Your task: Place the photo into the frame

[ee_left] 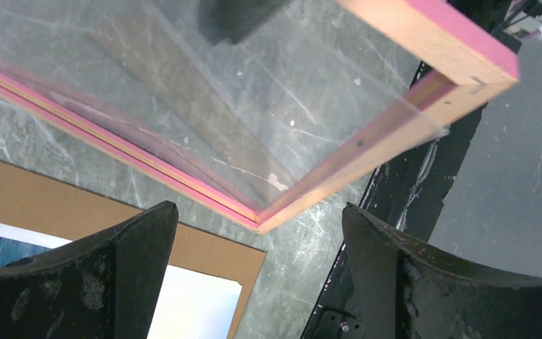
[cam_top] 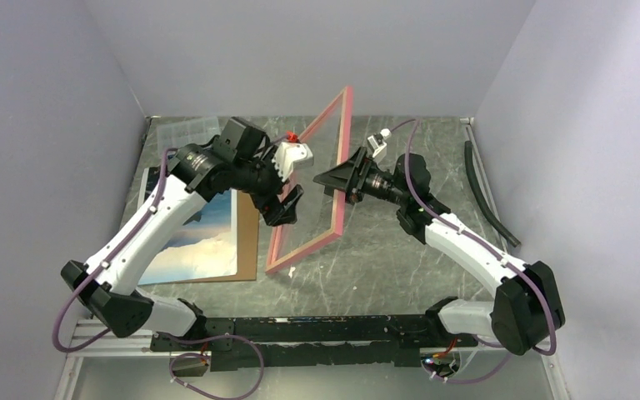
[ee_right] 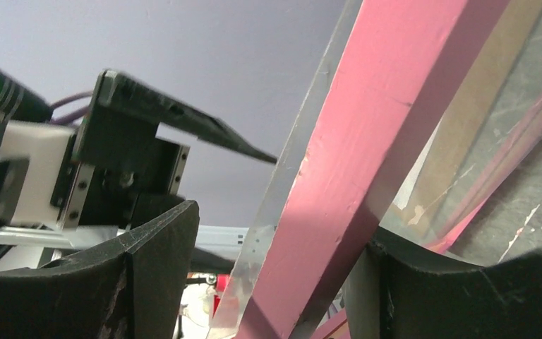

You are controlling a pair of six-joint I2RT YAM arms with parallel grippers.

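Starting with the overhead view: the frame (cam_top: 304,252) stands tilted on its lower edge in the middle of the marble table (cam_top: 383,267), pink side showing. The right gripper (cam_top: 329,177) is at its right-hand rail, about halfway up. The left gripper (cam_top: 286,207) hangs just beside the opposite rail with its jaws spread wide and nothing in them. The photo (cam_top: 204,237) lies face up on a brown backing board (cam_top: 248,242) at the left, partly hidden under the left arm. A clear plastic tray (cam_top: 185,133) sits at the back left, and a black strip (cam_top: 487,187) lies along the right wall.

Left wrist view: both fingers (ee_left: 113,282) are far apart, with only open space between them. Beyond them is a bottom corner of the frame (ee_left: 459,67), tan wood on the side and pink on the face, with its clear pane (ee_left: 219,92) all smudgy. Lower left you can see the board and a corner of the photo (ee_left: 197,311), with its white margin and a bit of blue.

Right wrist view: the pink rail (ee_right: 367,141) slants up to the right between the right gripper's jaws. They're fairly wide, closing around it. The finger on the right (ee_right: 466,296) is just beside the rail. The other finger sits just beside the clear pane's edge. In the background, one finger of the left gripper pokes toward the frame without touching it.
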